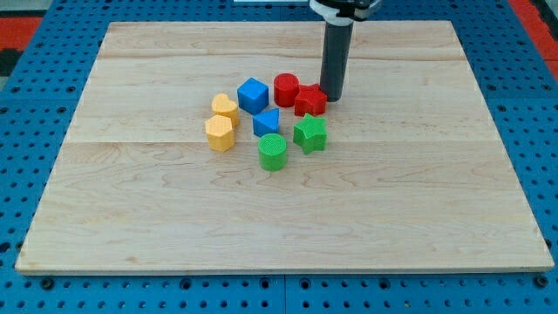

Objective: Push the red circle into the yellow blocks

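Camera view shows the bench [131,227], a pale wooden board on a blue pegboard base, with all the blocks gathered a little above its middle. No claw is fitted on this rig, so there is no open or shut state to report; I have only a dark rod. My tip [334,97] rests at the view's right of the cluster, just beside the red star [310,101] and apparently touching its right edge.

The red circle [286,89] stands touching the star's left side. Left of it sits the blue cube [253,94], and further left the yellow heart [225,107] with the yellow hexagon [220,133] just below it. A blue triangle [267,122], green star [309,133] and green circle [273,151] lie below the red pair.

Judgement: the circle looks small, rigid and light, likely to slide freely on smooth wood. Being round, it may roll off an off-centre push, so contact belongs squarely on its right face. The star blocks that face now, and the blue cube lies across the direct path to the yellows.
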### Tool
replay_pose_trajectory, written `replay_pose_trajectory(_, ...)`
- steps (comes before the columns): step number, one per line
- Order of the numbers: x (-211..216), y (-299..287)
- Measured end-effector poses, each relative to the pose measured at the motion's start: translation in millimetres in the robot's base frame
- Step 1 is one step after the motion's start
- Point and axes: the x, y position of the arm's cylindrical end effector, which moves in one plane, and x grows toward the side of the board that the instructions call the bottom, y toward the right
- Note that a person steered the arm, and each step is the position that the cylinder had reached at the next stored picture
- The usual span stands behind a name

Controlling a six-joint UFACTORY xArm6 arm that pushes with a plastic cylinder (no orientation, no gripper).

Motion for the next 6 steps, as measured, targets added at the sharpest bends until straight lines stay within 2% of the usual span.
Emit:
replay_pose_trajectory(1, -30, -1)
replay_pose_trajectory(2, -40, -43)
replay_pose_trajectory(3, -24, -49)
replay_pose_trajectory(4, 10, -51)
replay_pose_trajectory(6, 54, -85)
